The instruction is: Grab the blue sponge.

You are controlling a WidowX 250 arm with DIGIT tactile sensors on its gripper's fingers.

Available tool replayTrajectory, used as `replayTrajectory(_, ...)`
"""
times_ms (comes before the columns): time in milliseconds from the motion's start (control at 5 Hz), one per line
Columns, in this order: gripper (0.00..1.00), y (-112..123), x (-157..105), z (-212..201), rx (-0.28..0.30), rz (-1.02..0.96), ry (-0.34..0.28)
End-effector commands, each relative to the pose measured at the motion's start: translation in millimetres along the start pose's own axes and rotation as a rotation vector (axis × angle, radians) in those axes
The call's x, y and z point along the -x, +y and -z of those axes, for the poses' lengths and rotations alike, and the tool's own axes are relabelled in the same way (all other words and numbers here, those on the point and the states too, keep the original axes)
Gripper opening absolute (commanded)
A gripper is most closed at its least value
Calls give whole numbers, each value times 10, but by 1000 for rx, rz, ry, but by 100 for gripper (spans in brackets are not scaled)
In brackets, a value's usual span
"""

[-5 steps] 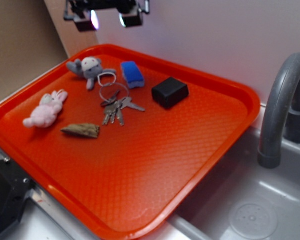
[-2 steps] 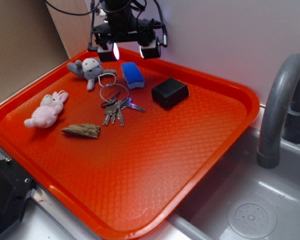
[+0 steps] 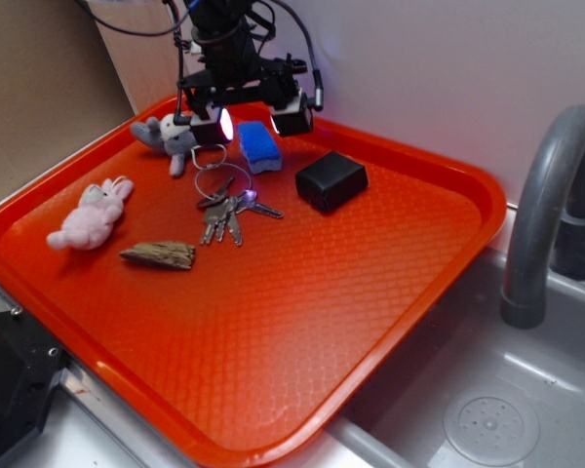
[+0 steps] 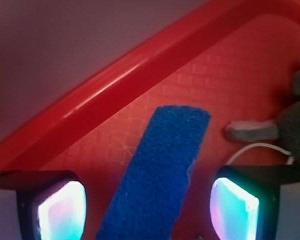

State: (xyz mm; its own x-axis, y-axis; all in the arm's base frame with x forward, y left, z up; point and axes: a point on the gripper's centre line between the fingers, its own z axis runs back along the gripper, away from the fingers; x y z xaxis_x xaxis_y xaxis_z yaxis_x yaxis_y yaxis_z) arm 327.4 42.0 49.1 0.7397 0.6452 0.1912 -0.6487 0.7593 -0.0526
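Orange tray (image 3: 390, 292) beside grey sink (image 3: 526, 409) | white wall (image 3: 448, 68) behind | end effector (image 3: 246, 109) spread wide over blue sponge (image 3: 259, 146)

Looks like a mock kitchen sink setup — grey faucet (image 3: 546, 214) and basin with drain (image 3: 491, 427) at the right, red tray (image 3: 302, 322) on the counter beside it, plain wall behind — lab-style.

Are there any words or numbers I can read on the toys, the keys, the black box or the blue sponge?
No, there are none to read.
Blue sponge: plain, no label.
Black box: no writing shows.
Keys: too small to tell any stamped marks.
Grey plush, pink bunny and red tray: no words or numbers.
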Motion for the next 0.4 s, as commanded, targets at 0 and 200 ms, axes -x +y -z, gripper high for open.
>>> replayTrajectory(0,95,79,-165,-1,-16,1,-7)
replayTrajectory(200,0,89,-136,-38,-31,38,-26)
